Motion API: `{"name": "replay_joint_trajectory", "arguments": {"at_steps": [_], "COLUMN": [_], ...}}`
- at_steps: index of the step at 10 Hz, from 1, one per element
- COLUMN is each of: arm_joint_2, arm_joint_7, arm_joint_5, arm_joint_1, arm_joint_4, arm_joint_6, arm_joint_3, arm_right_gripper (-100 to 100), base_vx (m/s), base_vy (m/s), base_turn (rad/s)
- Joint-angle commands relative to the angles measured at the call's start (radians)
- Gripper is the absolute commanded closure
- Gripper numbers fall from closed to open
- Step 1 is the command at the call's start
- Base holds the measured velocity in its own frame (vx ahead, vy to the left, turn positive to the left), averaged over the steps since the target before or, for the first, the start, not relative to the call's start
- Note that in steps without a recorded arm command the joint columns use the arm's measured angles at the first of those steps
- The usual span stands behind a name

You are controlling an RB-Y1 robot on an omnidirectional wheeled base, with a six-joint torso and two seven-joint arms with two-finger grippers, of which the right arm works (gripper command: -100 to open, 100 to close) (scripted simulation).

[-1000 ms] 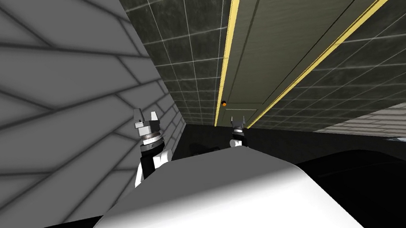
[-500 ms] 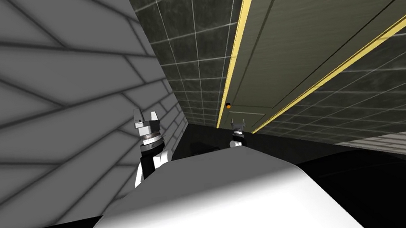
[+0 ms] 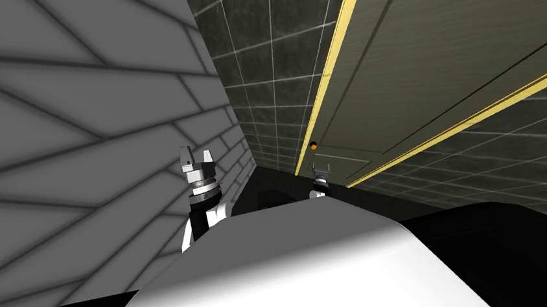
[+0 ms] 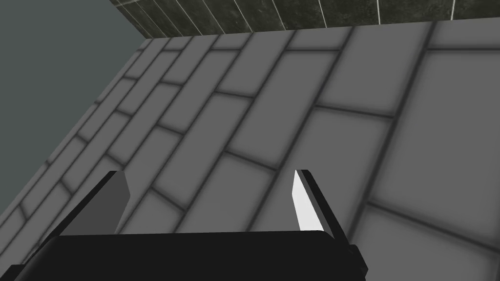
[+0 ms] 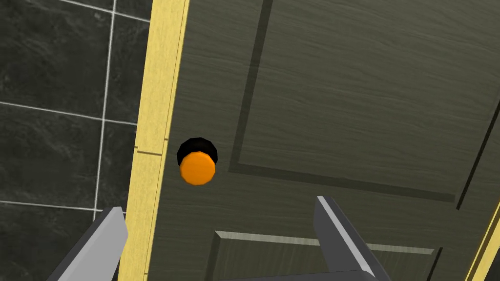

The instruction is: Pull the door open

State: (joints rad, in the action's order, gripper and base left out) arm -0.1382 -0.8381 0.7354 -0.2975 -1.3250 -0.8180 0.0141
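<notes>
An olive-green panelled door in a yellow frame fills the wall ahead. Its round orange knob on a black base sits near the frame's edge. My right gripper is open and points at the door, with the knob a short way ahead of its fingertips and nothing between them. My left gripper is open and empty, raised beside the grey block wall.
A grey block wall runs close along my left side. Dark tiled wall flanks the door frame on both sides. The floor at the door's foot is black.
I have moved closer to the door: it looms larger and the knob has shifted slightly right in the head view. Both grippers stay open in the same pose.
</notes>
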Motion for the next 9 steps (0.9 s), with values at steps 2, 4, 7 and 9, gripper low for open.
{"name": "replay_joint_trajectory", "arguments": {"at_steps": [2,4,7,9], "arm_joint_2": [-0.005,-0.009,-0.013,-0.015], "arm_joint_7": [-0.052,-0.093,-0.153,-0.183], "arm_joint_5": [0.036,0.07,0.118,0.143], "arm_joint_1": [0.002,0.011,0.023,0.03], "arm_joint_4": [0.052,0.103,0.176,0.213], "arm_joint_6": [-0.02,-0.035,-0.057,-0.068], "arm_joint_3": [0.007,0.011,0.017,0.02], "arm_right_gripper": [-100,-100,-100,-100], "base_vx": [0.085,0.104,0.086,0.093], "base_vy": [-0.097,-0.106,-0.116,-0.107], "base_turn": [0.158,0.215,0.202,0.128]}}
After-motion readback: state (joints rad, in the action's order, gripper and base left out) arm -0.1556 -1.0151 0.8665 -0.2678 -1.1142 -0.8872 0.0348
